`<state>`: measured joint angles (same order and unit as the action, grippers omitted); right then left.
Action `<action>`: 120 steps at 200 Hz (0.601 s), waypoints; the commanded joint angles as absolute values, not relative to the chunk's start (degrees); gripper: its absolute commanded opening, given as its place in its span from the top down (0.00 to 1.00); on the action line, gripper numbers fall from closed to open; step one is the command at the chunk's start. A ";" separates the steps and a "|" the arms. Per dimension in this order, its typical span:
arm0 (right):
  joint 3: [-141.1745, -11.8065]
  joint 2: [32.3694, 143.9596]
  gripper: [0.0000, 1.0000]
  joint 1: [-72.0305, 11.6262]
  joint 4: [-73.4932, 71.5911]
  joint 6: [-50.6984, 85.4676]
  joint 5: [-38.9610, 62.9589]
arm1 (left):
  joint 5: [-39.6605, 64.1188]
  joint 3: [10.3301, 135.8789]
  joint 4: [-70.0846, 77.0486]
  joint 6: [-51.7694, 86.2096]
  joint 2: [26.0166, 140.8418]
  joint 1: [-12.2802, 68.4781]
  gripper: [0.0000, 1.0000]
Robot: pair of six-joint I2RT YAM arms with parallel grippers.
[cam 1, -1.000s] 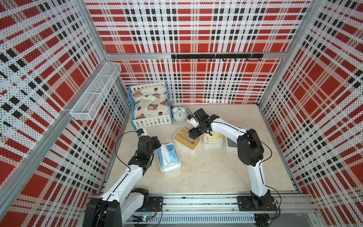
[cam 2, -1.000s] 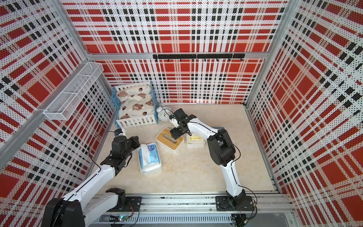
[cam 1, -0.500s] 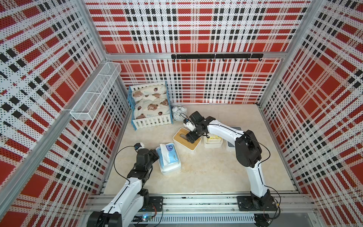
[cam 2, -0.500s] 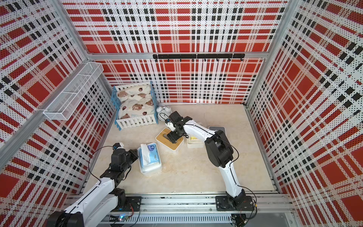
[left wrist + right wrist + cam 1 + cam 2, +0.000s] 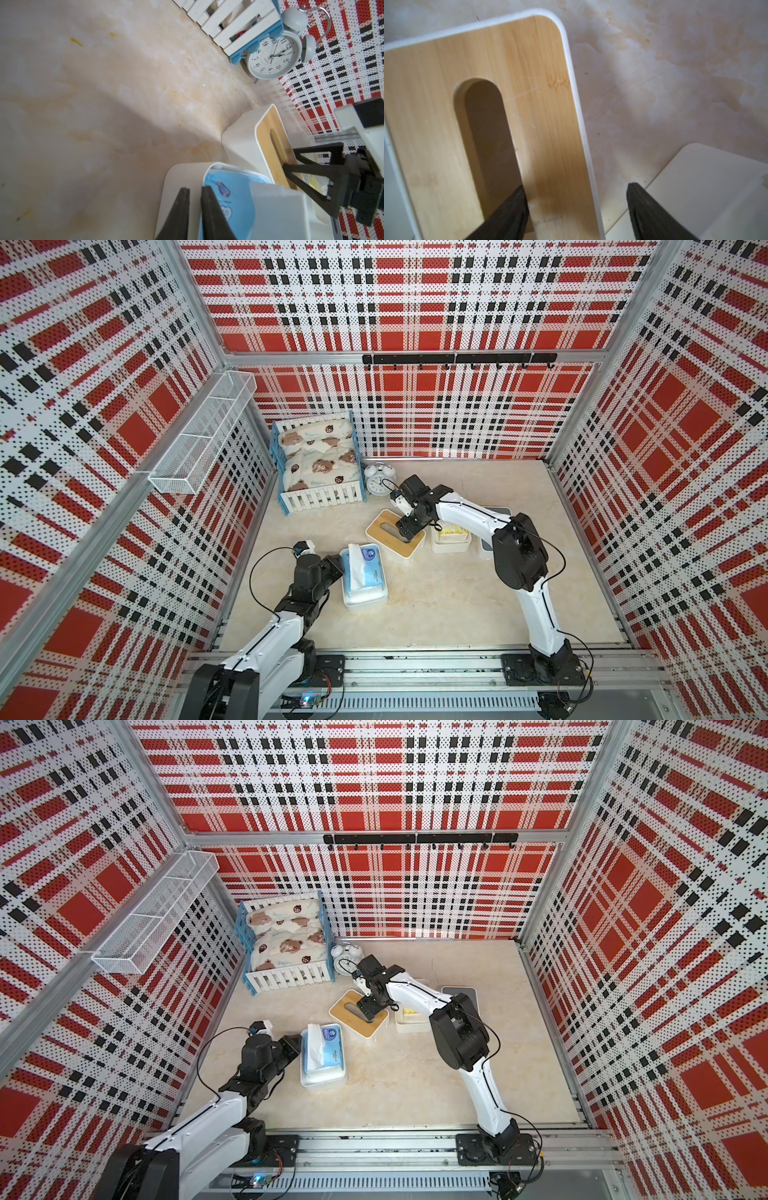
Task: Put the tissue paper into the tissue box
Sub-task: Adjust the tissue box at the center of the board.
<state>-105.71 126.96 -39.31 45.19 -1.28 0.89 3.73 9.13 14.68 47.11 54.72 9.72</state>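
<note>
1. Sitting in an open white tray point(image 5: 365, 605) at lower centre of both top views, the tissue paper point(image 5: 365, 574) is showing as a blue pack with one white sheet poking up. It is not yet under the tissue box's cover, which is standing just beside it, up and to the right.
2. The cover is standing by itself, with a long slot point(image 5: 483, 124) in its wooden top, so I am judging gripping it to put it over the pack to be the step in hand.
3. The right end effector point(image 5: 575, 187) is standing wide over the cover. One finger is at the slot's edge and the other is out past the white rim, so the two are straddling the strip between.
4. Doing this well is probably meaning lowering until both pads are bracketing that strip, closing squarely, then lifting straight up so the cover is not dragging.
5. The left end effector point(image 5: 194, 188) is sitting narrow, almost closed, at the tray's edge, holding nothing I can make out.
6. The tray is offering the place for the cover.
</note>
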 commanded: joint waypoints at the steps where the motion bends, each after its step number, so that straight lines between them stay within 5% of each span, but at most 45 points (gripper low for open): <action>1: -106.67 127.66 0.31 -39.38 46.41 -0.19 -0.75 | 2.27 9.01 17.46 49.24 56.67 12.43 0.82; 39: -106.35 125.78 0.54 -39.40 46.74 1.18 -1.35 | 0.91 10.52 19.35 49.75 60.07 13.62 0.82; 120: -103.25 113.19 0.60 -39.29 47.31 7.78 -2.81 | 0.22 11.43 13.12 45.54 53.31 6.94 0.83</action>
